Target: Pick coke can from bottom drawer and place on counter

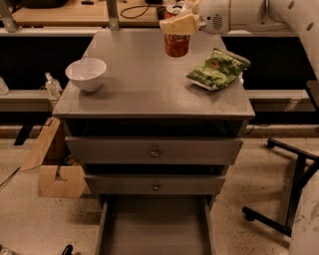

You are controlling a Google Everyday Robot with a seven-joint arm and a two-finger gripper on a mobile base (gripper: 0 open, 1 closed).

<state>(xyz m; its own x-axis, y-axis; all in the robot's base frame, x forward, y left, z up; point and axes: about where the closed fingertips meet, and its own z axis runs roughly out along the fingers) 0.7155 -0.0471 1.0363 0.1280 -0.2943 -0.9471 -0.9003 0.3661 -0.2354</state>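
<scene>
The red coke can hangs upright above the grey counter, clearly not touching it. My gripper reaches in from the upper right and is shut on the can's top part, with one pale finger across its front. The bottom drawer is pulled open at the foot of the cabinet, and its grey floor shows nothing in it.
A white bowl sits at the counter's left. A green chip bag lies at its right. The two upper drawers with knobs are closed. A cardboard box is on the floor at left, a chair base at right, and a wooden bench behind.
</scene>
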